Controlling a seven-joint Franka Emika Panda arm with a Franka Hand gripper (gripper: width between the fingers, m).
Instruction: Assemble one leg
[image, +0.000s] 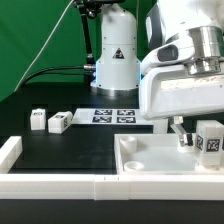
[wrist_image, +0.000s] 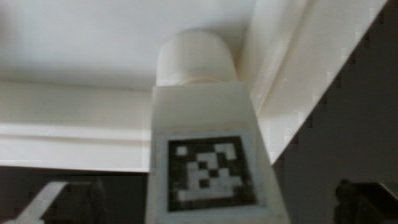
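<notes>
Wrist view: blurred leg (wrist_image: 210, 130), pincer (wrist_image: 210, 205) mostly cropped.

Chunky white plastic leg (wrist_image: 208, 120) filling the centre, a black-and-white square tag (wrist_image: 210, 172) on its facing side, rounded white tip at its far end, large white tray-like part (wrist_image: 71, 110) behind it, black counter (wrist_image: 347, 110) beside, blurred jaws standing apart on either side, clear of the leg

Smooth white plastic leg (wrist_image: 205, 115), matt black table (image: 70, 150)

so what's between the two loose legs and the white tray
Only bare black table, in the exterior view; the marker board lies just behind.
</notes>
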